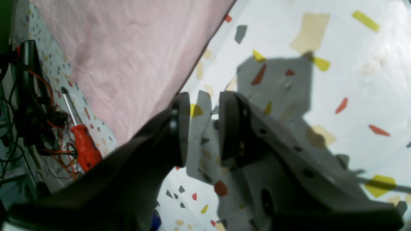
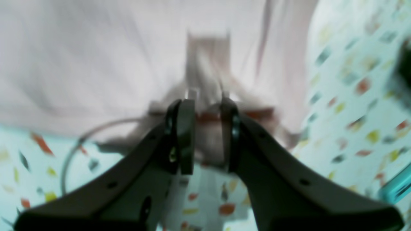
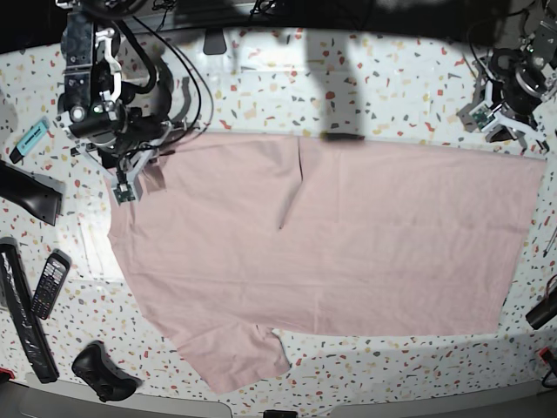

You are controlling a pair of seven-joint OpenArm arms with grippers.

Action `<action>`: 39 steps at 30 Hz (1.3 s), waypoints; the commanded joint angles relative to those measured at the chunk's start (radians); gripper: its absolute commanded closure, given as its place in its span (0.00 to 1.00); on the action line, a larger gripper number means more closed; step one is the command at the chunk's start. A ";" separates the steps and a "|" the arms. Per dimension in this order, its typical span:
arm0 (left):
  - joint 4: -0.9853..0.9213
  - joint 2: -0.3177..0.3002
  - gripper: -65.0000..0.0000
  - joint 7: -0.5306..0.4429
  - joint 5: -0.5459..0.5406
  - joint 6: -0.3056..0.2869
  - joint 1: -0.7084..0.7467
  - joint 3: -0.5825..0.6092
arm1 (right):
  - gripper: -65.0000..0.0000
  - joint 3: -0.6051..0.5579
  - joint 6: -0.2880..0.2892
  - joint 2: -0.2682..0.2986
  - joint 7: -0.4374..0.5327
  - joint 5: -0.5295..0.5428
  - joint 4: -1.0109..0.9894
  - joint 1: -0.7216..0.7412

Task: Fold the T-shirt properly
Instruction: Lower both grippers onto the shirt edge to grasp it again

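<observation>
the t-shirt [image 3: 331,235] lies spread flat on the speckled counter [image 3: 383,87], plain pink side up, no lettering showing, covering most of the middle of the base view. one sleeve [image 3: 235,357] sticks out at the shirt's near edge, and a short crease [image 3: 291,196] runs down from its far edge.

left tool [image 1: 203,126] hangs just off the shirt's edge, over bare counter (in the base view it sits by the shirt's far corner [image 3: 505,117]). jaws stand a narrow gap apart w/ nothing between them; the counter's coloured flecks show through the gap. fabric doesn't touch either finger.

right tool [image 2: 207,134] is at the shirt's opposite far corner, base view [image 3: 126,178]. wrist view is blurred, but pink cloth appears below the two fingers, lying on the counter w/ the rest of the shirt; gap is narrow, w/ nothing held.

beside the shirt on the left tool's side: a red-handled screwdriver [image 1: 84,148] near a tangle of wires [image 1: 38,122]. on the right tool's side of the shirt: a black remote [image 3: 50,283], a teal marker [image 3: 31,138], a dark game controller [image 3: 103,370].
</observation>
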 commanded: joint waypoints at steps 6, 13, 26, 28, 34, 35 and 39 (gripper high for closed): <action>0.013 -0.017 0.77 -0.004 -0.001 0.014 -0.004 -0.008 | 0.78 0.004 0.006 0.010 0.041 -0.025 0.016 -0.038; 0.024 -0.017 0.77 -0.015 -0.055 0.014 -0.006 -0.037 | 0.78 0.004 0.007 0.011 0.059 -0.022 0.023 -0.044; -0.005 0.045 0.77 -0.071 -0.531 -0.062 -0.060 -0.269 | 0.78 0.004 0.006 0.011 0.132 -0.022 0.023 -0.041; -0.038 0.059 0.77 -0.061 -0.551 -0.063 -0.096 -0.269 | 0.78 0.004 0.006 0.011 0.143 -0.022 0.023 -0.041; -0.211 0.092 0.77 -0.042 -0.613 -0.134 -0.227 -0.269 | 0.78 0.004 -0.011 0.011 0.199 -0.022 0.023 -0.039; -0.247 0.097 0.78 -0.042 -0.614 -0.141 -0.251 -0.269 | 0.78 0.004 -0.013 0.011 0.200 -0.022 0.023 -0.037; -0.388 0.106 0.78 -0.042 -0.650 -0.204 -0.327 -0.269 | 0.78 0.004 -0.026 0.011 0.201 -0.022 0.020 -0.032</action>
